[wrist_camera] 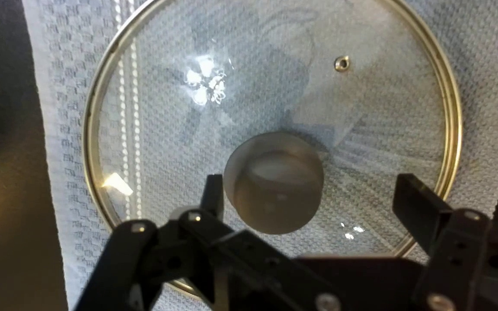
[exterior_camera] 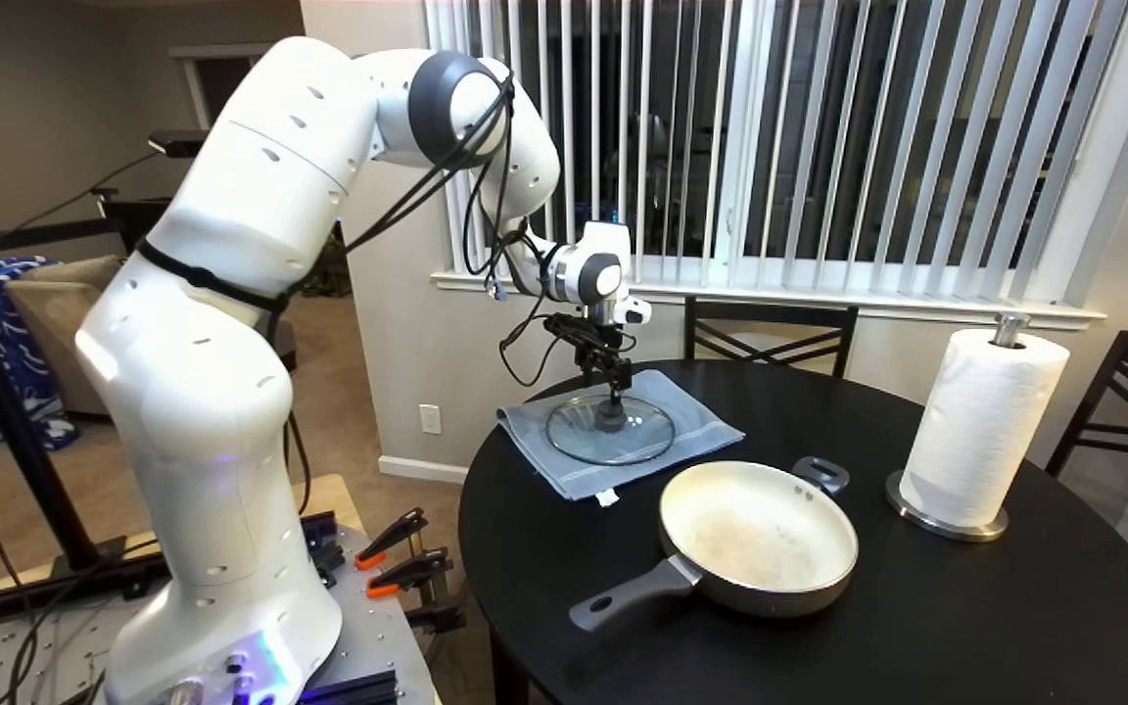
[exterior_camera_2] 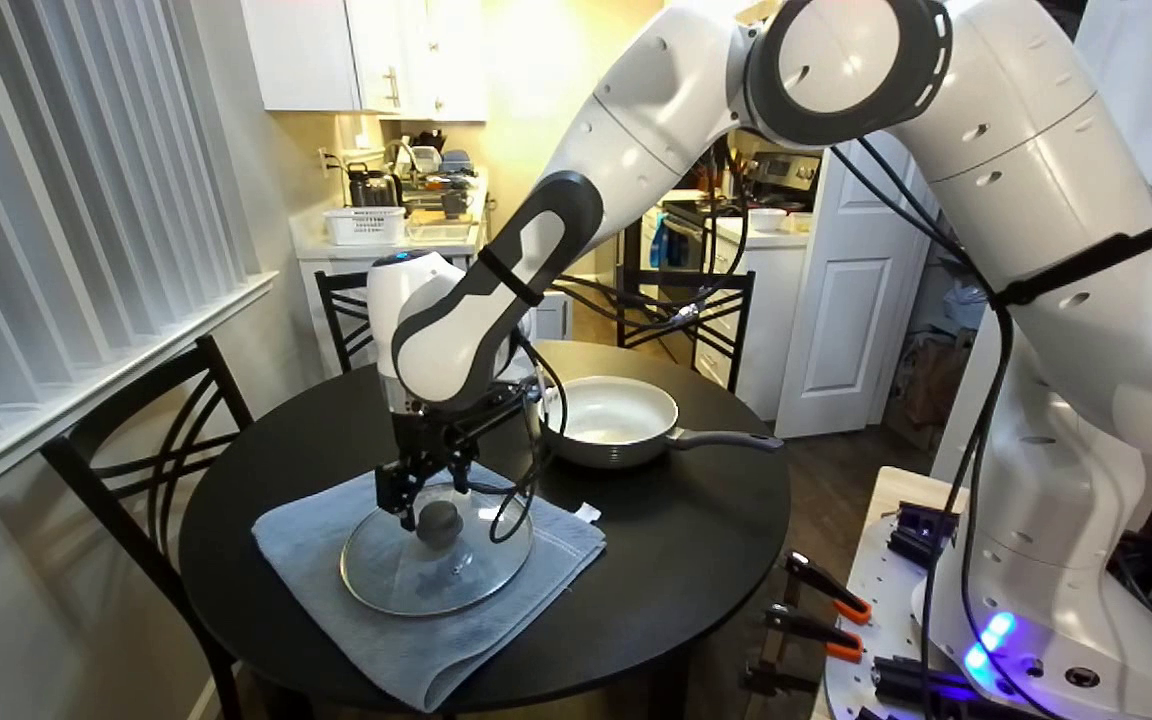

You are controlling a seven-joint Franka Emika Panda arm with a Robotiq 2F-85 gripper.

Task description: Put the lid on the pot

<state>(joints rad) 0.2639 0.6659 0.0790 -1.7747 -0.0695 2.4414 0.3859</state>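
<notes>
The round glass lid [exterior_camera: 574,433] lies flat on the folded blue-grey cloth, knob up; it also shows in the other views [exterior_camera_2: 406,585] [wrist_camera: 270,86]. Its dark knob [wrist_camera: 273,185] stands at the centre. My gripper [wrist_camera: 311,188] is open and pointing down over the lid, also in both exterior views [exterior_camera: 615,392] [exterior_camera_2: 433,500]. In the wrist view the knob sits between the fingers, close by the left finger, with a wide gap to the right one. I am not holding the lid. The pot [exterior_camera: 760,529], a cream-lined pan, stands uncovered on the table [exterior_camera_2: 616,415], handle outward.
The blue-grey cloth [exterior_camera: 564,480] lies on the round black table [exterior_camera: 916,627]. A paper-towel roll [exterior_camera: 985,431] on a metal stand is beyond the pan. Chairs [exterior_camera_2: 156,440] [exterior_camera: 770,333] stand round the table. Cables hang from the arm near the gripper.
</notes>
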